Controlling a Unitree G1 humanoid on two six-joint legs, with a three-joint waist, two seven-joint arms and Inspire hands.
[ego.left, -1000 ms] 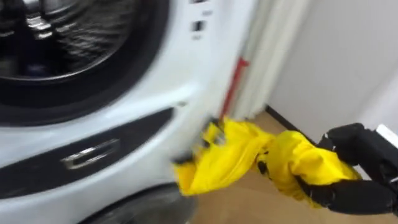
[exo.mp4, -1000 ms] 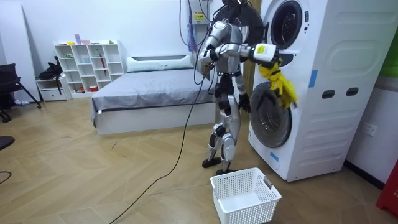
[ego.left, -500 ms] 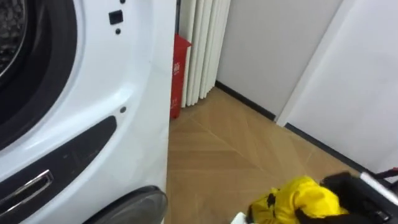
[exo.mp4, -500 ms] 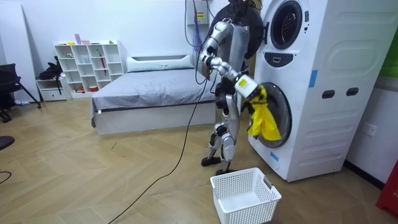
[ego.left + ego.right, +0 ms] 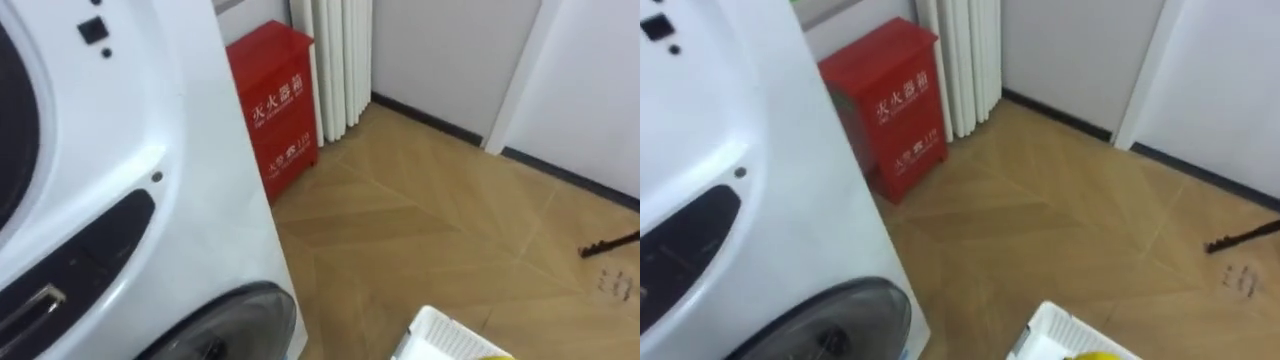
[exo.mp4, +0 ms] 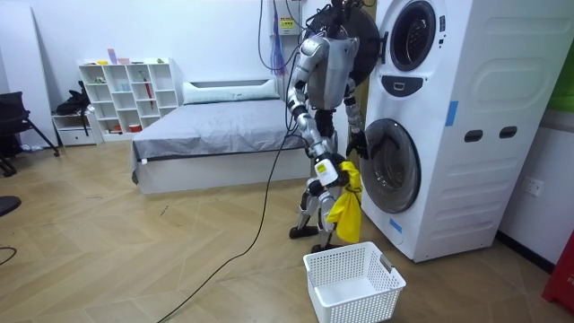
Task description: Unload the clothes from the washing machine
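The robot stands upright directly in front of the white washing machine [image 6: 430, 126], a tower of two drums one above the other, with its feet beside the white basket [image 6: 352, 283] on the wooden floor [image 5: 450, 230]. Its right arm, the one nearer to the room camera, is stretched down and forward, with the elbow a little bent. The right hand [image 6: 326, 170] is at about the height of the hip. Its fingers are closed on the top of the yellow garment [image 6: 345, 208]. The garment hangs straight down from the hand as a long loose bundle, and its lower end is just above the rim of the basket, near the basket's far edge. It is outside the machine, in front of the round lower door [image 6: 391, 167], and I cannot tell if it touches this door.

The left hand [image 6: 358, 145] shows as a dark shape close to the rim of the lower door.

The head camera looks down past the front of the machine. At the bottom edge it shows one corner of the basket with a small piece of yellow cloth over it. A red box [image 5: 275, 95] stands on the floor against the wall beside the machine.
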